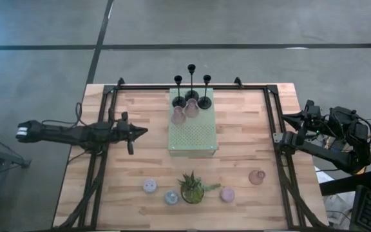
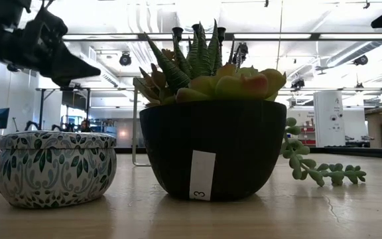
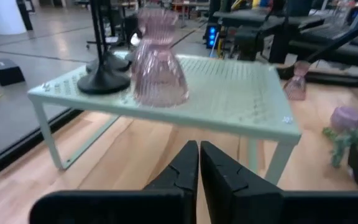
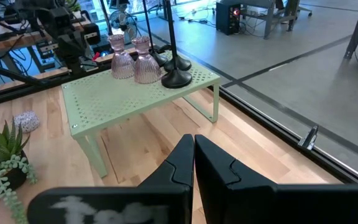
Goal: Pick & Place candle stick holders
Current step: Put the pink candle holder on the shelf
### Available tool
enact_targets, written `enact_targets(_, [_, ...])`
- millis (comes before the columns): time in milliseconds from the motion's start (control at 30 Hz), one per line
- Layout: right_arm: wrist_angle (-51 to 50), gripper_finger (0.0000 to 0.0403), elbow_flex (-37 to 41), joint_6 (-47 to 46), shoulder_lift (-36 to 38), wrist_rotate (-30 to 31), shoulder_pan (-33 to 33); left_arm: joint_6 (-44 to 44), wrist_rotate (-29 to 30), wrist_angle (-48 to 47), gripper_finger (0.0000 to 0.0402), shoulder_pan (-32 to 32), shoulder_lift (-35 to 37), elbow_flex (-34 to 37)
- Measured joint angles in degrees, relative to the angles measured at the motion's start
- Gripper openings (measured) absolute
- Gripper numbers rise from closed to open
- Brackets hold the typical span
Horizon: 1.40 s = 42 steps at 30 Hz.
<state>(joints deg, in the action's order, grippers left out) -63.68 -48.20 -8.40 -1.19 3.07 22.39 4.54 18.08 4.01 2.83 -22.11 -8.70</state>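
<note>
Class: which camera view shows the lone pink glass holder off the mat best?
The high view: the lone pink holder sits unobstructed on bare wood. The left wrist view shows it small and distant; the other views miss it.

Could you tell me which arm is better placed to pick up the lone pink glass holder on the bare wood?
Probably right: the right gripper sits nearer the translucent pink glass holder than the left gripper.

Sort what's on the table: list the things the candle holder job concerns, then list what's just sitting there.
Job:
black sticks, three
pink glass holders, two on the shelf, one off it
pastel cups
green perforated shelf

Just there:
potted plant
</note>
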Motion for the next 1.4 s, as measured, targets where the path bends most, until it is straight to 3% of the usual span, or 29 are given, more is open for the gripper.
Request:
enact_targets(567, [0.0, 0.0008, 0.0, 0.0, 0.0, 0.0, 0.0, 4.5, -0.2, -0.5, 0.0025, 0.0, -0.1, 7.9])
enact_targets(1100, [-0.7, 0.0008, 0.4, -0.8, 0.0, 0.1, 0.0, 4.6, -0.4, -1.5, 0.0029, 0.0, -0.5, 8.1])
enact_targets(1267, [9.7, 0.0008, 2.0, -3.1, -0.1, -0.4, 0.0, 4.6, -0.2, -1.6, 0.003, 0.0, -0.5, 8.1])
enact_targets(1400, [19.3, 0.0008, 3.2, -7.1, -4.0, -6.1, -0.1, 4.6, -0.2, -1.6, 0.003, 0.0, -0.5, 8.1])
